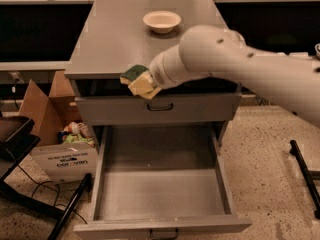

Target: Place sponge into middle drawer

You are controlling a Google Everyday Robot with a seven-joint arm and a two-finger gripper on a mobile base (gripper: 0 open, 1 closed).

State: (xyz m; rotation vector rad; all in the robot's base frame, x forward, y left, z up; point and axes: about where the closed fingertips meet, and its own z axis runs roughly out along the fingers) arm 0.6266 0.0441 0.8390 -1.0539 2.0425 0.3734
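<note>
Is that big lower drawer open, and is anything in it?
Open and empty: the middle drawer is pulled out, its tray bare. The end effector with the sponge is higher, by the cabinet edge.

Dim, warm overhead light; the hand (146, 87) gripping the sponge (136, 77) at the cabinet (115, 39) edge looks pale.

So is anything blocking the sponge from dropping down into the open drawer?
Nothing visible does. The gripper holds the sponge at the cabinet top's front edge, and the middle drawer stands pulled out below it. The closed upper drawer front sits behind that path, not across it.
</note>
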